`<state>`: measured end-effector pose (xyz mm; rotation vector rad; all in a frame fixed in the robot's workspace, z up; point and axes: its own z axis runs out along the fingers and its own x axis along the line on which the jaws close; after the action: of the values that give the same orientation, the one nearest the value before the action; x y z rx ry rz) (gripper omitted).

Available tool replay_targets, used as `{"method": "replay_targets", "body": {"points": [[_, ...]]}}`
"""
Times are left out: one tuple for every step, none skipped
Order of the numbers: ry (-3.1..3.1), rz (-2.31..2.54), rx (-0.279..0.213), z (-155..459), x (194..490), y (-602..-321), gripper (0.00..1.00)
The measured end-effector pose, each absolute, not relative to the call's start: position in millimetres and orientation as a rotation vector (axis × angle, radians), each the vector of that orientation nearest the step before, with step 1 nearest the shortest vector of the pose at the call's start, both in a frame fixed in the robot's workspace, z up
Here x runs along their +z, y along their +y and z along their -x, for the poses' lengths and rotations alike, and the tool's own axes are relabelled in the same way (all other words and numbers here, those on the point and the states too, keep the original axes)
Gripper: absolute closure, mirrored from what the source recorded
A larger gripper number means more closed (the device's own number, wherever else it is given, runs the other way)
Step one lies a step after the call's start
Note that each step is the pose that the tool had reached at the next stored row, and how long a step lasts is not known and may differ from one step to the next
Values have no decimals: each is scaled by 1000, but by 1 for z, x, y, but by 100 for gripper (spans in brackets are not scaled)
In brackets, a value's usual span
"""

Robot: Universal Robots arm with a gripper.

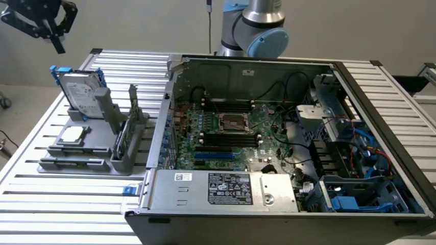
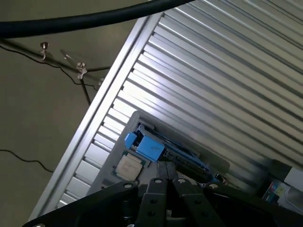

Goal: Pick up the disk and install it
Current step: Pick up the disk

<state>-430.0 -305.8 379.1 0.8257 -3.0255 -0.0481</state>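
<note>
The disk (image 1: 81, 94), a silver-grey drive with a white label in a blue carrier, stands upright in a grey holder (image 1: 89, 153) on the exterior view's left. My gripper (image 1: 57, 47) hangs high above the table, up and toward the exterior view's left of the disk, touching nothing. Its black fingers are shut together and empty. In the wrist view the shut gripper (image 2: 166, 166) looks down on the disk's blue carrier edge (image 2: 151, 147) far below.
The holder also carries a small square silver chip (image 1: 71, 135) and a thin green card (image 1: 126, 138). An open computer case (image 1: 272, 127) lies on the slatted aluminium table (image 1: 41, 204), with blue drive bays (image 1: 347, 201) at its near right corner. The arm's base (image 1: 256, 30) stands behind the case.
</note>
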Motion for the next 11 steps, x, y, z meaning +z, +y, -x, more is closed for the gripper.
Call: {"method": "replay_targets", "body": {"points": [[-3018, -853, -48, 430, 379, -306, 89], [-3010, -880, -48, 430, 379, -306, 89], [-3002, -906, -48, 430, 379, -306, 89], [-2992, -935, -48, 430, 379, -306, 89], [-2983, -962, -48, 430, 378, -306, 89], [-2974, -989, -48, 430, 378, -306, 89], [-2965, -1015, -48, 430, 378, -306, 89], [-2955, -1042, -47, 430, 378, -306, 89], [-2945, -1068, -47, 430, 378, -306, 89], [-2935, -1095, -47, 430, 378, -306, 89], [-2924, -1123, -47, 430, 378, -306, 89]]}}
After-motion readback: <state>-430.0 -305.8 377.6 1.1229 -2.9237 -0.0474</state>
